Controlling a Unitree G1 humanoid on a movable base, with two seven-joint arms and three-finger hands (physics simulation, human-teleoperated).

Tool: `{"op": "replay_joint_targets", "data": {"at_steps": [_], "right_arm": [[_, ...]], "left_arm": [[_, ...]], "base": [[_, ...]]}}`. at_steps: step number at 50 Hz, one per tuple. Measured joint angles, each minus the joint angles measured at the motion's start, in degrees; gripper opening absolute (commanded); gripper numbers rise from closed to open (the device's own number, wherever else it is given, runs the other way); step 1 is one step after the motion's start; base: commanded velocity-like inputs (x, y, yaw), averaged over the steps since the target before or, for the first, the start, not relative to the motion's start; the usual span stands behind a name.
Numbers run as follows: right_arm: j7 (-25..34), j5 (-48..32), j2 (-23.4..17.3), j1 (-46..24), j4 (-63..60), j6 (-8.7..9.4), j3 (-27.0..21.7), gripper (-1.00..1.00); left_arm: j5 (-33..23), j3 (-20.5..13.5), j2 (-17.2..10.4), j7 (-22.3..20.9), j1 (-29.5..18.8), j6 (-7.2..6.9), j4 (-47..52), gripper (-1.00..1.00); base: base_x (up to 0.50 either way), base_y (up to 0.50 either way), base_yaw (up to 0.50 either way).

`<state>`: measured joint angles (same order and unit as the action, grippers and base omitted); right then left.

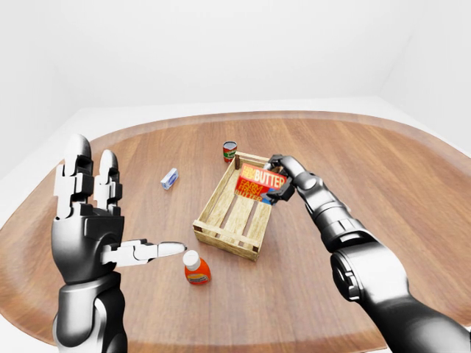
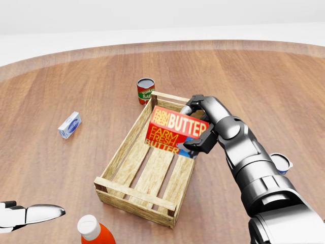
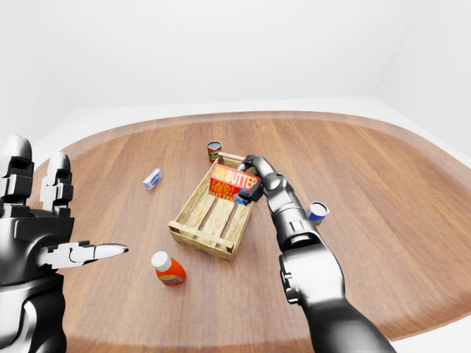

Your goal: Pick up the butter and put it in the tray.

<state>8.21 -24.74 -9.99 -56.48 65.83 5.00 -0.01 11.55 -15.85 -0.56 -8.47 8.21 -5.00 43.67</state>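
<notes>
The butter point(image 2: 172, 129) is a red box with yellow lettering. My right hand point(image 2: 199, 127) is shut on it and holds it tilted over the upper right part of the wooden slatted tray point(image 2: 122, 152), just above the slats. The tray lies in the middle of the round wooden table. My left hand point(image 1: 96, 220) is open and empty, raised at the left of the left-eye view, well apart from the tray.
A red can point(image 2: 145, 91) stands just above the tray's top corner. A small blue-white carton point(image 2: 69, 125) lies to the tray's left. An orange bottle with a white cap point(image 1: 196, 268) stands below the tray. A small blue-white cup point(image 3: 318, 212) sits right of my forearm.
</notes>
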Motion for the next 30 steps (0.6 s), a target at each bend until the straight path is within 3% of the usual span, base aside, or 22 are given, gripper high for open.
{"op": "replay_joint_targets", "data": {"at_steps": [30], "right_arm": [[-3.42, -0.01, 4.16, -5.81, 7.21, 0.00, 1.13, -1.00]], "left_arm": [[0.05, -0.09, -0.02, -0.07, 0.01, 0.00, -0.16, 1.00]], "base": [[0.00, 0.00, 0.00]]}}
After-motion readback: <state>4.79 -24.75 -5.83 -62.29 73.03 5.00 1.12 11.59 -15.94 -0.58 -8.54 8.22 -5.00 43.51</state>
